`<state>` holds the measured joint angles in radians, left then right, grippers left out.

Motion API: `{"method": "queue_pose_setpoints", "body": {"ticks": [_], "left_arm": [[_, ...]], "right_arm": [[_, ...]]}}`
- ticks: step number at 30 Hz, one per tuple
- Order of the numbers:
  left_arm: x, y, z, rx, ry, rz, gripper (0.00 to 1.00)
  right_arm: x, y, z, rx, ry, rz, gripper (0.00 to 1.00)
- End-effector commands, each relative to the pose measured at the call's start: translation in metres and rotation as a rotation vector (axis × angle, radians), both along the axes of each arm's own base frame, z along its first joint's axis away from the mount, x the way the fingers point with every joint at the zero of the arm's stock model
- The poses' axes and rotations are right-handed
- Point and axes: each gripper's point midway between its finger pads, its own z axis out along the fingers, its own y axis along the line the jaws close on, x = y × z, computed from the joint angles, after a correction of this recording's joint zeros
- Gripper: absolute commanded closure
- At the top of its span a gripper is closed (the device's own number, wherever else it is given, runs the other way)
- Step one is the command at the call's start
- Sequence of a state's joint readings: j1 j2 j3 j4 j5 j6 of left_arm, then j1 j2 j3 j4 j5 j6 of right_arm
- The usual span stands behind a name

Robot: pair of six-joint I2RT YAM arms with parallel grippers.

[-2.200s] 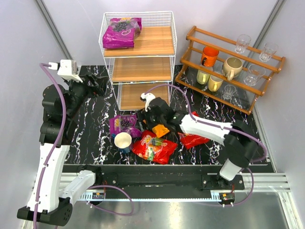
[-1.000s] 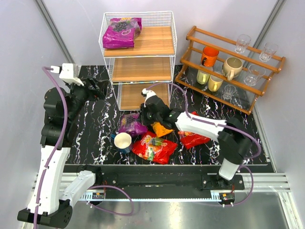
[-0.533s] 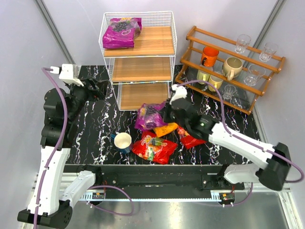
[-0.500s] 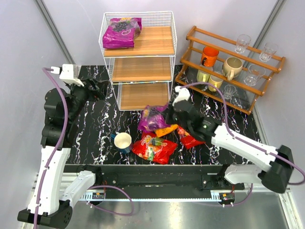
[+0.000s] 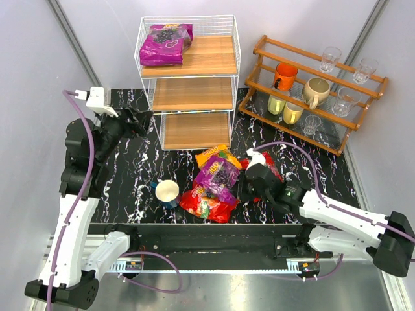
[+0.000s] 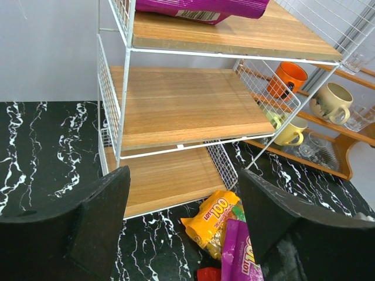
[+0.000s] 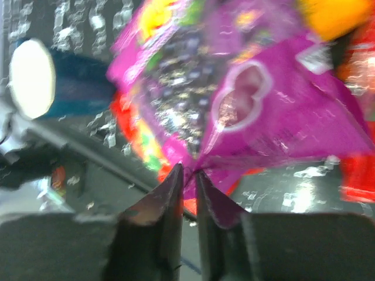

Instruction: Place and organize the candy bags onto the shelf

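One purple candy bag [image 5: 165, 44] lies on the top board of the white wire shelf [image 5: 194, 94]. My right gripper [image 5: 241, 184] pinches a corner of a second purple candy bag [image 5: 220, 176], which rests over a red bag [image 5: 201, 202] with the orange bag [image 5: 216, 155] behind it. In the right wrist view the purple bag [image 7: 263, 117] gathers to a point at the gripper [image 7: 187, 172]. Another red bag [image 5: 269, 162] is partly hidden by the right arm. My left gripper [image 5: 139, 120] hangs open left of the shelf, facing its middle board [image 6: 187, 105].
A white-and-blue cup [image 5: 167, 192] stands left of the bag pile. A brown stepped rack [image 5: 311, 91] with mugs and glasses stands right of the shelf. The lower two shelf boards hold nothing.
My right arm carried the purple bag from beside the cup to the right and drew back toward the near edge; the bag now lies over the red one. The left arm barely shifted.
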<state>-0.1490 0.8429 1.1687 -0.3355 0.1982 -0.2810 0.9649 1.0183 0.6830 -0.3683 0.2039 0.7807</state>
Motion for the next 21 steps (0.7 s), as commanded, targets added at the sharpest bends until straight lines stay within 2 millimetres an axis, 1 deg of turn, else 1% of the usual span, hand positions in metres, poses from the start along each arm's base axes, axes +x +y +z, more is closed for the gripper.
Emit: {"method": "queue_pose_setpoints", "body": {"ticks": [1,2,3,4,5,6,7,8,9,10,11,12,14,15,17,18,19,20,21], "left_arm": [[0.002,-0.009,0.009,-0.040,-0.033,-0.046,0.23],[0.003,-0.009,0.008,-0.043,-0.029,-0.048,0.23],[0.003,-0.009,0.007,-0.044,-0.030,-0.048,0.23],[0.003,-0.010,0.004,-0.045,-0.022,-0.052,0.23],[0.003,-0.010,0.005,-0.045,-0.024,-0.054,0.23],[0.003,-0.011,0.003,-0.044,-0.020,-0.058,0.23],[0.003,-0.011,0.001,-0.044,-0.015,-0.058,0.23],[0.001,-0.011,0.002,-0.043,-0.019,-0.061,0.23],[0.001,-0.011,0.001,-0.040,-0.017,-0.061,0.23],[0.000,-0.011,0.001,-0.037,-0.016,-0.061,0.23],[-0.001,-0.011,-0.001,-0.035,-0.013,-0.061,0.23],[-0.001,-0.011,-0.001,-0.032,-0.012,-0.062,0.23],[-0.002,-0.012,-0.003,-0.031,-0.006,-0.070,0.23],[-0.004,-0.013,-0.003,-0.031,-0.007,-0.076,0.23],[-0.005,-0.014,-0.005,-0.030,-0.001,-0.082,0.23],[-0.005,-0.014,-0.007,-0.030,0.005,-0.082,0.23],[-0.005,-0.014,-0.007,-0.030,0.005,-0.085,0.23],[-0.007,-0.014,-0.007,-0.028,0.004,-0.085,0.23],[-0.007,-0.014,-0.008,-0.027,0.005,-0.085,0.23]], "right_arm": [[-0.050,0.052,0.052,0.239,-0.013,0.413,0.69],[-0.059,0.055,0.060,0.254,-0.011,0.474,0.59],[-0.057,0.053,0.062,0.242,-0.032,0.477,0.55],[-0.055,0.046,0.065,0.220,-0.061,0.467,0.53],[-0.041,0.039,0.064,0.186,-0.105,0.391,0.50],[-0.033,0.031,0.064,0.159,-0.136,0.343,0.48],[-0.025,0.018,0.063,0.126,-0.155,0.271,0.45],[-0.006,0.003,0.063,0.072,-0.203,0.150,0.38],[0.001,-0.006,0.062,0.049,-0.216,0.092,0.36],[0.006,-0.017,0.059,0.016,-0.224,0.039,0.34],[0.018,-0.031,0.058,-0.028,-0.254,-0.048,0.32],[0.022,-0.037,0.056,-0.045,-0.261,-0.090,0.29],[0.033,-0.052,0.051,-0.099,-0.284,-0.173,0.27],[0.036,-0.055,0.049,-0.115,-0.291,-0.190,0.25],[0.047,-0.063,0.040,-0.150,-0.286,-0.221,0.24],[0.051,-0.066,0.037,-0.170,-0.290,-0.207,0.24],[0.058,-0.062,0.038,-0.146,-0.299,-0.198,0.23],[0.055,-0.055,0.030,-0.117,-0.276,-0.134,0.23],[0.064,-0.060,0.029,-0.114,-0.288,-0.124,0.23]]}}
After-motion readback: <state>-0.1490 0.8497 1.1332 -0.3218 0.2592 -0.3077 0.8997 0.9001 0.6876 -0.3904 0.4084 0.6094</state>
